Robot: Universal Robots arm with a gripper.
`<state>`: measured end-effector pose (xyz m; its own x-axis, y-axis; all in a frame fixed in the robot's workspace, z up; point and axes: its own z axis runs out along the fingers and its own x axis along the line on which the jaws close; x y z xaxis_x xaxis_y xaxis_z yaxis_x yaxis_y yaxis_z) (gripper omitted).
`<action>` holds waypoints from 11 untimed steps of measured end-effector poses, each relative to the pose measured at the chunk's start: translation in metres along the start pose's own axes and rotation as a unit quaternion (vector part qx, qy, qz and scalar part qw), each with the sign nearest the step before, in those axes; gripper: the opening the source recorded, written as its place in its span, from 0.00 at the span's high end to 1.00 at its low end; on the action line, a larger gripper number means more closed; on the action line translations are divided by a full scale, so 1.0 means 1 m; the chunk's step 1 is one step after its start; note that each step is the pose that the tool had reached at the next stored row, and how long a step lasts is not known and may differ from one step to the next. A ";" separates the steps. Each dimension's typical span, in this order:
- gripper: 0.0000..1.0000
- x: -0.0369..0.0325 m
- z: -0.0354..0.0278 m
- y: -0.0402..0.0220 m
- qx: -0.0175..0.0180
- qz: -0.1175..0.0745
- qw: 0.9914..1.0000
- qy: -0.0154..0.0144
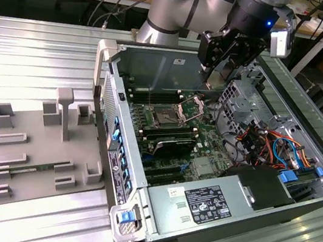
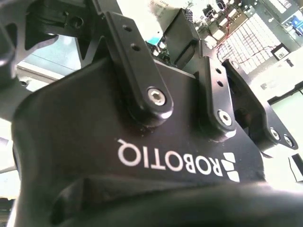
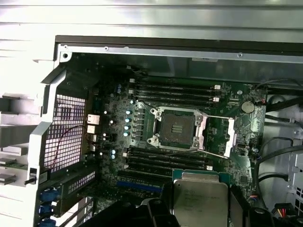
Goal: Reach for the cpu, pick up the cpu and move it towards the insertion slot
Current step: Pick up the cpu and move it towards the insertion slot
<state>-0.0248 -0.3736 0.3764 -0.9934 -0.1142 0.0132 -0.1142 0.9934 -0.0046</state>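
Above the open computer case (image 1: pixel 144 155), the claw (image 1: pixel 224 54) is seen hanging over the far part of the motherboard in the exterior view. The cpu (image 3: pixel 201 196) is held clenched in the claw, its pale metal top shown flat and close between the dark fingers (image 3: pixel 161 213) in the first wrist view. The insertion slot (image 3: pixel 176 128) lies below and ahead of the chip, well apart from it, with its silver bracket swung open and the dark socket left bare. Long black memory slots (image 3: pixel 173 90) run along both sides of the socket.
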 end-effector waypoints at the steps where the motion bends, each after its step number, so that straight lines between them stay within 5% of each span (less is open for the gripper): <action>1: 0.45 -0.0017 0.0002 0.0004 0.000 0.000 1.000 0.000; 11: 0.45 -0.0166 0.0017 0.0039 0.000 0.000 1.000 0.000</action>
<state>-0.0089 -0.3679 0.3744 -0.9934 -0.1141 0.0132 -0.1142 0.9934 -0.0046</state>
